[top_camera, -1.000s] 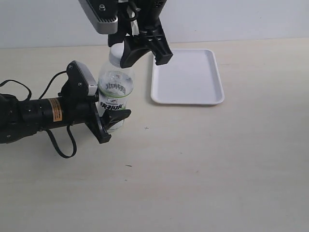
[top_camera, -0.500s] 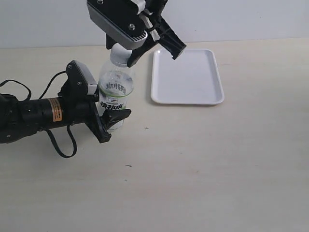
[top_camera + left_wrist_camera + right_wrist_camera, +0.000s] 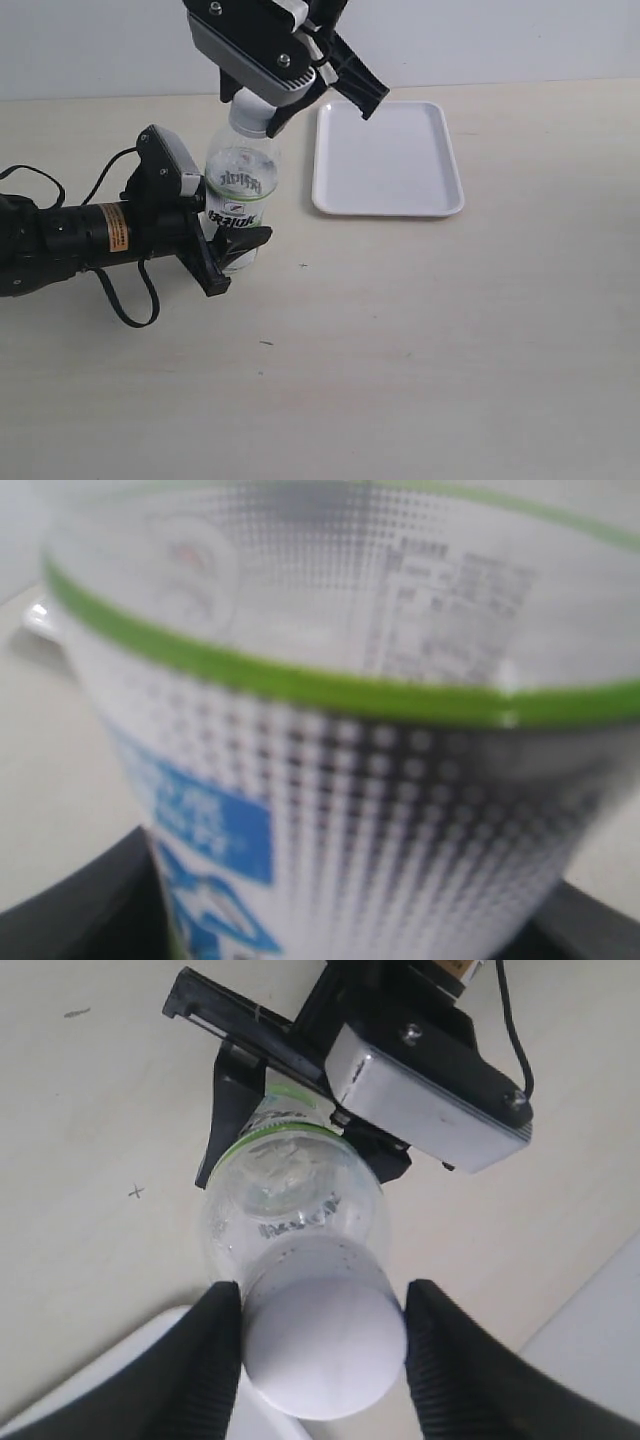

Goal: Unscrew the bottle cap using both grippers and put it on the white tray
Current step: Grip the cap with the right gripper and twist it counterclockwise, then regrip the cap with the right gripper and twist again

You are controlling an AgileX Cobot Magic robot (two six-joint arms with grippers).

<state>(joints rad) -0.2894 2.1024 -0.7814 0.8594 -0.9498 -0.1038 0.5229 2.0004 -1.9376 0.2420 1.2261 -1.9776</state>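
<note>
The bottle [image 3: 240, 190] stands upright on the table, and my left gripper [image 3: 240, 232] is shut on its lower body from the side. Its label [image 3: 350, 730] fills the left wrist view between the black fingers [image 3: 80, 900]. The white bottle cap [image 3: 247, 113] sits on the neck. My right gripper [image 3: 322, 112] hangs over it, tilted and shut on it. In the right wrist view the bottle cap [image 3: 325, 1350] shows between the ridged fingers [image 3: 215, 1360] of the right gripper [image 3: 325, 1385], which touch it on both sides. The white tray [image 3: 390, 160] lies to the right of the bottle.
The pale table [image 3: 420, 340] spreads in front of the bottle and tray. The left arm's black body with an orange label [image 3: 117, 228] and looping cable [image 3: 125, 300] lies on the left. A corner of the tray [image 3: 100, 1390] shows under the cap.
The right gripper has turned about its wrist over the cap, its grey plate swinging to the right, and has then nearly stopped. The left gripper and bottle have stayed put.
</note>
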